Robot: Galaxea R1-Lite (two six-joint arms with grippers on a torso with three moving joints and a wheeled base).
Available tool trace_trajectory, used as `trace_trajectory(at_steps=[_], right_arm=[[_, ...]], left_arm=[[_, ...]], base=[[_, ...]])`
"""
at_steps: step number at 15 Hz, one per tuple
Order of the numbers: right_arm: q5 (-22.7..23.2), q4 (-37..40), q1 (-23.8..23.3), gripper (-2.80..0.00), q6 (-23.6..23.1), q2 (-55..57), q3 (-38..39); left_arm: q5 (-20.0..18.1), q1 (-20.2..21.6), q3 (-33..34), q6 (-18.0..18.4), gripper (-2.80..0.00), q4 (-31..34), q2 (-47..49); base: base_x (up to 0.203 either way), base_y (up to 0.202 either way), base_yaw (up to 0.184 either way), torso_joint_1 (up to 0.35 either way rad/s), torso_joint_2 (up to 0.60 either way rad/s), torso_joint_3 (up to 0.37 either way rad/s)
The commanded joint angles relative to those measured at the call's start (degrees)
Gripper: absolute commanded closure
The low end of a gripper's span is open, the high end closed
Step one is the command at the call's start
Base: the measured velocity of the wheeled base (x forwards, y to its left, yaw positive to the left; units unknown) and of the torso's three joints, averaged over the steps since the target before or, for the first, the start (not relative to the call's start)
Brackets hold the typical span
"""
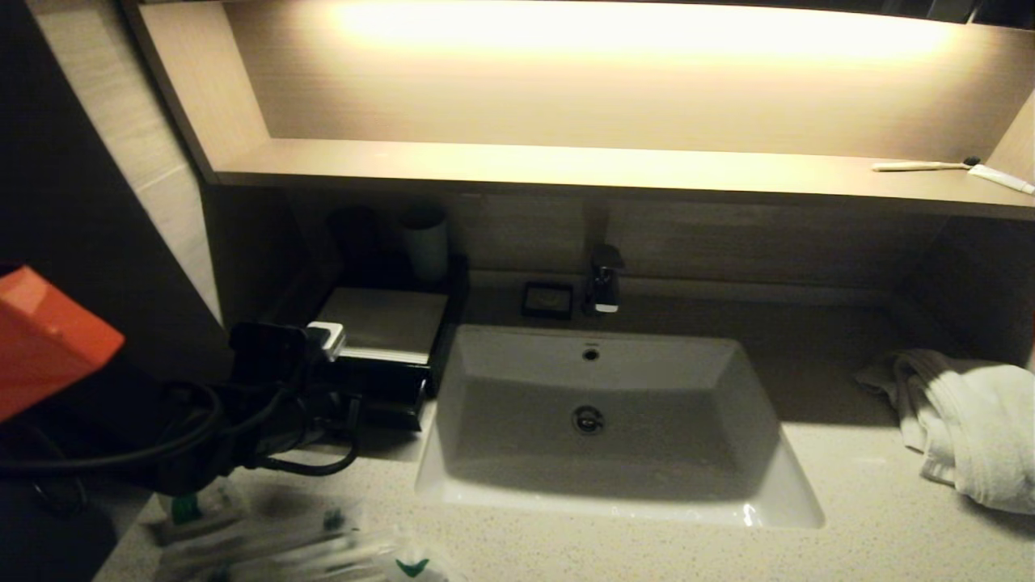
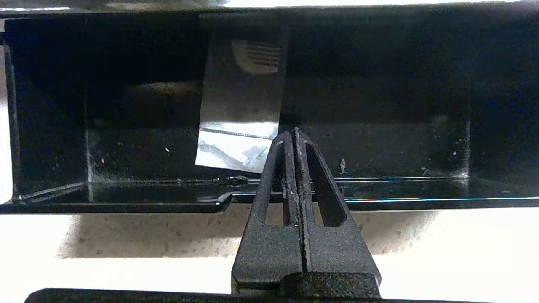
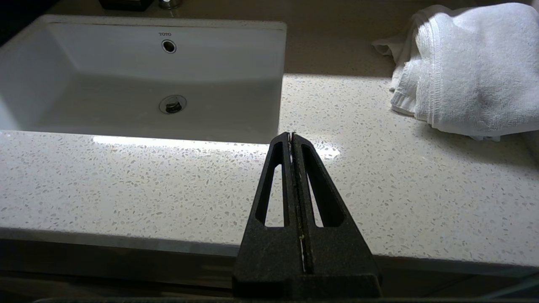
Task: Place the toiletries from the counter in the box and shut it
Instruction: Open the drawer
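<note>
The left gripper [image 2: 293,134] is closed with nothing between its fingers, its tips poised at the front lip of the box [image 2: 126,206]. The left wrist view looks straight into the pulled-out drawer [image 2: 379,151], which fills the middle of that frame. One clear wrapped packet [image 2: 240,126] leans inside it, just upper left of the fingertips; the rest of the drawer floor looks bare, though its dark corners are hard to read.

In the head view the left arm sits at centre left of the frame, in front of the box [image 1: 384,323] with its pale top panel, which stands at the left of the basin [image 1: 614,428]. A pale cup [image 1: 427,242] stands behind the box.

The toiletries [image 1: 267,537] lie in a loose heap on the worktop [image 1: 849,525] at the lower left of the frame, near the bottom edge: several wrapped sachets with green marks and some slim sticks, well apart from the drawer.

The right gripper [image 3: 291,136] is also closed and empty, hanging over the bare worktop right of the basin, with a folded white towel [image 3: 467,67] at the upper right of its view.

My judgement is that the task is at an early stage: the drawer is open and perhaps one item is in, most of the heap is yet to be carried over, and the drawer has then to be pushed shut.
</note>
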Motion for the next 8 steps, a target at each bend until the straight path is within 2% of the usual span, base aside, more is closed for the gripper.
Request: trace_trajectory(at_steps=[1,8], right_arm=[[0.0,0.0,0.0,0.00,0.0,0.0,0.0],[0.0,0.0,0.0,0.00,0.0,0.0,0.0]], left_arm=[[0.1,0.0,0.0,0.2,0.00,0.0,-0.3],[0.0,0.0,-0.3,1.2,0.00,3.8,-2.1]], base=[[0.000,0.000,0.000,0.000,0.00,0.000],[0.000,0.000,0.000,0.000,0.00,0.000]])
